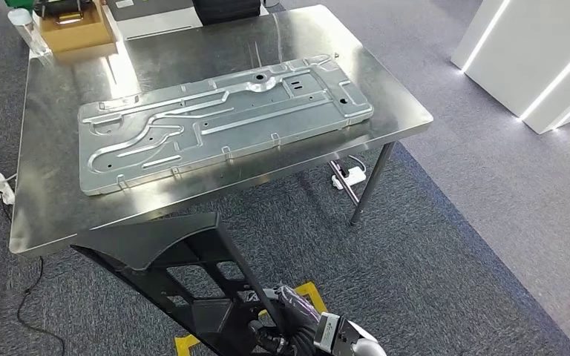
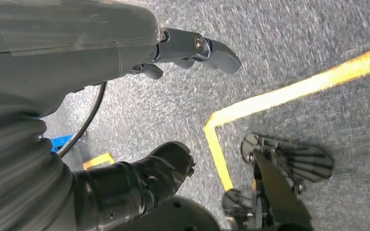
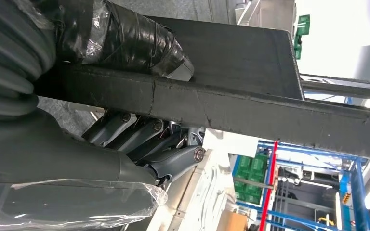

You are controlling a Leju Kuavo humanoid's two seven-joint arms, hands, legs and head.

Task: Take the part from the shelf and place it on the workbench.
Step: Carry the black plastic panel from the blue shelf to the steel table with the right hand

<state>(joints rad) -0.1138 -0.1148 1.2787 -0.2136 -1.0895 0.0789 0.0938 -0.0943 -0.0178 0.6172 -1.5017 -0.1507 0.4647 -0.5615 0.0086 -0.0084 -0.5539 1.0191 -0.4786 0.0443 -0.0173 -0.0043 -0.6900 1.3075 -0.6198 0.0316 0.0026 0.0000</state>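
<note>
The part (image 1: 165, 252) is a large black openwork frame with flat panels and struts. It hangs just in front of the near edge of the steel workbench (image 1: 56, 156), low in the head view. My right hand (image 1: 280, 320) grips one of its struts from below. In the right wrist view the same black part (image 3: 231, 103) crosses as a thick bar, with my right hand (image 3: 139, 139) wrapped around it, taped thumb on one side and fingers on the other. My left hand (image 2: 125, 53) hangs over the carpet, its fingers apart and holding nothing.
A big stamped silver metal plate (image 1: 223, 119) covers the middle of the workbench. A cardboard box (image 1: 74, 31) and a clear bottle (image 1: 26, 26) stand at its far left corner. White lit panels (image 1: 534, 59) rise at the right. Yellow tape (image 2: 289, 91) marks the carpet.
</note>
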